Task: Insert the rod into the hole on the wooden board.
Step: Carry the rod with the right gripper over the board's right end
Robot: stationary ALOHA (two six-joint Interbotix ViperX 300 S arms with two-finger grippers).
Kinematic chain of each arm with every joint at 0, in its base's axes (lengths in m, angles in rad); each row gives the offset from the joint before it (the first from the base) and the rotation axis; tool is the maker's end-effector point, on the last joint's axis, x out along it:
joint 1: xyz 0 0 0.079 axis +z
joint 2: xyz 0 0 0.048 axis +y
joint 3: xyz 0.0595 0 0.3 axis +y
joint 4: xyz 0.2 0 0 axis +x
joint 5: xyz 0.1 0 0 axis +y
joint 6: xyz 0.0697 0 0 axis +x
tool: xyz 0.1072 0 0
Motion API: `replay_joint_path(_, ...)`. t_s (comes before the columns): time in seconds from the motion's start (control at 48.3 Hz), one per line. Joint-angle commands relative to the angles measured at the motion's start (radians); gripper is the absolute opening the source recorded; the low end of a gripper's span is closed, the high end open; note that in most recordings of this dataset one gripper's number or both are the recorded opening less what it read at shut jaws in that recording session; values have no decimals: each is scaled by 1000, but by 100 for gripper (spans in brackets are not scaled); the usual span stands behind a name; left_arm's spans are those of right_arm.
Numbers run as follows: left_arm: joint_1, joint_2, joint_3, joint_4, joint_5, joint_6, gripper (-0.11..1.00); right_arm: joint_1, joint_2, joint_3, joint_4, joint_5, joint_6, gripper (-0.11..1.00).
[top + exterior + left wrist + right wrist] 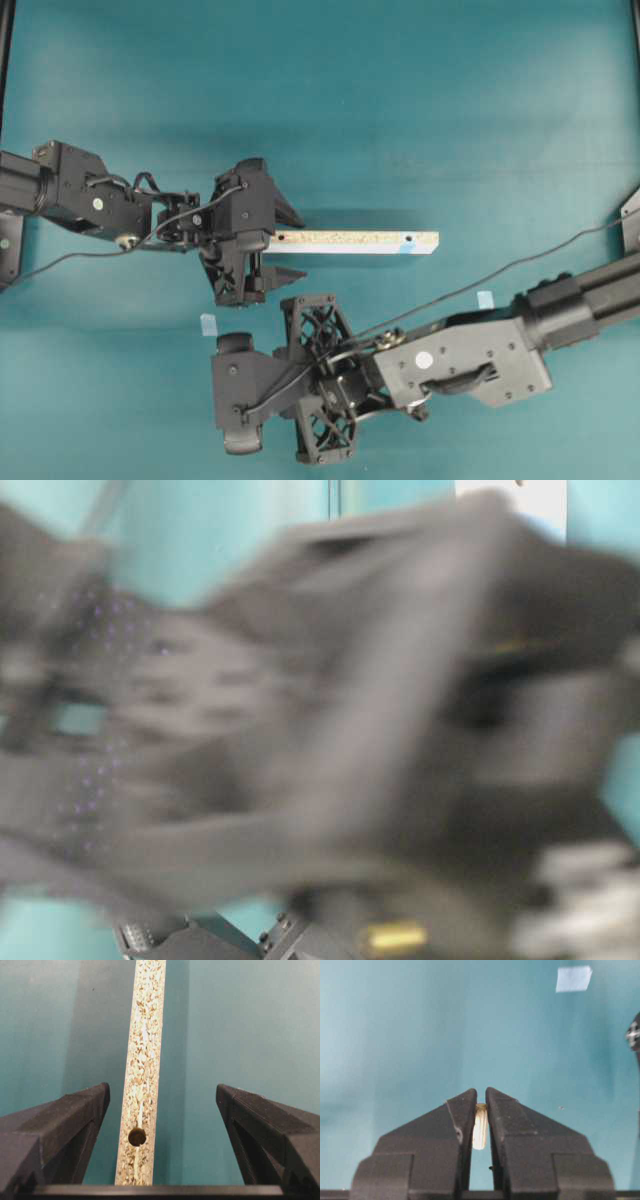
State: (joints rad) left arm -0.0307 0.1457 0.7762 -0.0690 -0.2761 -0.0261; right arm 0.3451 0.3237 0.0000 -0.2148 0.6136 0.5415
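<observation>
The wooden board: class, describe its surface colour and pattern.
The wooden board is pale tan with brown speckles, clearest in the left wrist view.

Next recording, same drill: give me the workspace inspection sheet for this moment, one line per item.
Surface: teal table, bare apart from the items below.
Job's things: wooden board lies flat, speckled; the hole with the blue mark is empty; a plain hole sits at the other end. The rod is pinched in the right gripper.
Clutter: two pale-blue tape squares on the table.
Grippers: left gripper open, straddling the board's plain-hole end without touching it; right gripper shut on the rod, off the board.
Cables: black cable runs along the right arm; another trails from the left arm.
Surroundings: table-level view mostly blocked by a blurred arm; some teal background seen.
</observation>
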Motion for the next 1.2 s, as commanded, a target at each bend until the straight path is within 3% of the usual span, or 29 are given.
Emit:
replay_joint_path(0.0, -3, -14, -9, 2, 2, -6, 100, -5, -74, -15, -31, -8, -6, 9)
replay_joint_path(0.311, -3, -12, -6, 2, 2, 3, 100, -11, -176, 34, -143, 6, -5, 9)
replay_joint_path(0.642, 0, 48, -32, 2, 2, 9, 93, -32, -296, 127, -215, 31, 0, 9)
replay_joint_path(0.808, 15, 58, -52, 2, 2, 31, 93, -34, -330, 173, -221, 23, 2, 9)
replay_joint_path(1.015, 28, 58, -75, 3, 2, 48, 92, -40, -362, 245, -247, -6, 54, 9)
replay_joint_path(1.18, 26, 60, -89, 6, -3, 49, 87, -58, -422, 367, -311, -150, 149, 9)
